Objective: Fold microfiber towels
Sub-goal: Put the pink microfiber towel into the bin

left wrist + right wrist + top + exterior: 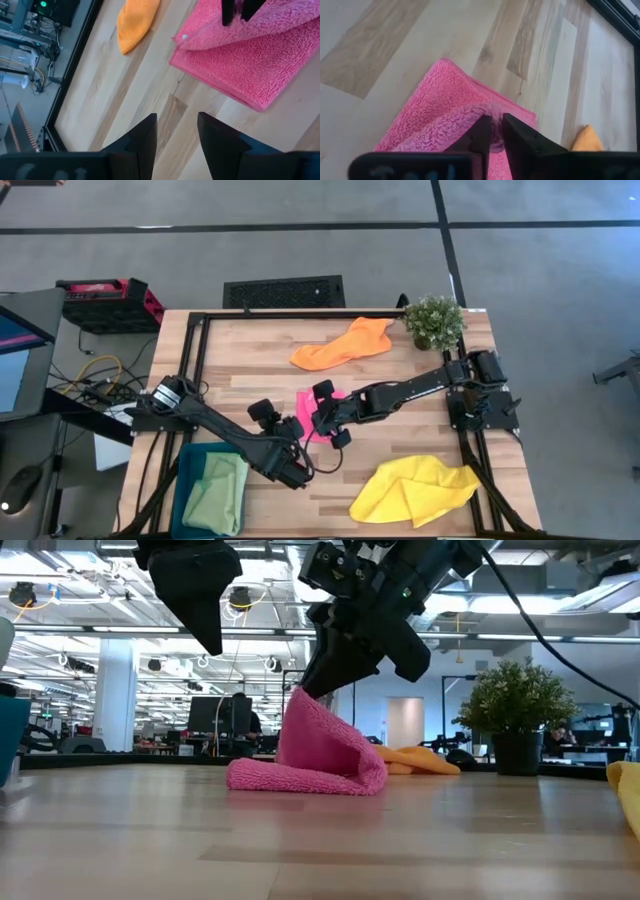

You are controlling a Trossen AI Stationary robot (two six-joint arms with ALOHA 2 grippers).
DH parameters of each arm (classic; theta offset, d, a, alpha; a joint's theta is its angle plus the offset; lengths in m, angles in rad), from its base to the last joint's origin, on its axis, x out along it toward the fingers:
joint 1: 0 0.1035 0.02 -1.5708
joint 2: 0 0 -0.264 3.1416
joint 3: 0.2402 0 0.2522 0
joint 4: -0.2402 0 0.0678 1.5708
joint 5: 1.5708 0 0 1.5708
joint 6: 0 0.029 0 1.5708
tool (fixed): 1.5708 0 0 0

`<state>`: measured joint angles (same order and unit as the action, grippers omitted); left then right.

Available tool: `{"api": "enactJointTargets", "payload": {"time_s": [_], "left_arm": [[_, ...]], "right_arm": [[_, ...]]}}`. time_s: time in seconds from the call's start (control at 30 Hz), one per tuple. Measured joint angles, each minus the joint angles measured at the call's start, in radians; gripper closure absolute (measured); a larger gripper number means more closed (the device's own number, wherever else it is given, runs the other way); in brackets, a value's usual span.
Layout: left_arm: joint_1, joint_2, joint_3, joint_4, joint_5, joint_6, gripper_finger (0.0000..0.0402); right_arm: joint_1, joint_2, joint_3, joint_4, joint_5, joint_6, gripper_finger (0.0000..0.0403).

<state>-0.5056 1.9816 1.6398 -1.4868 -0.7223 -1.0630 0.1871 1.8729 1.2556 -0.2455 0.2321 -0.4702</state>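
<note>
High view, pink towel mostly hidden under right gripper pinching its raised edge, left gripper open.

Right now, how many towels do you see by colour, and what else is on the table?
Pink towel: 1
Orange towel: 1
Yellow towel: 1
Light green towel: 1
Teal bin: 1
Potted plant: 1
Total: 6

Pink towel, half-folded, mid-table
</note>
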Motion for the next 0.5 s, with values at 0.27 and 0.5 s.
{"api": "enactJointTargets", "payload": {"time_s": [0.27,0.5], "left_arm": [[0.000,0.000,0.000,0.000,0.000,0.000,0.0266],[-0.007,0.000,0.000,0.000,0.015,0.004,0.0266]], "right_arm": [[0.000,0.000,0.000,0.000,0.000,0.000,0.0254],[0.023,-0.019,0.000,-0.034,-0.002,0.038,0.0193]]}}
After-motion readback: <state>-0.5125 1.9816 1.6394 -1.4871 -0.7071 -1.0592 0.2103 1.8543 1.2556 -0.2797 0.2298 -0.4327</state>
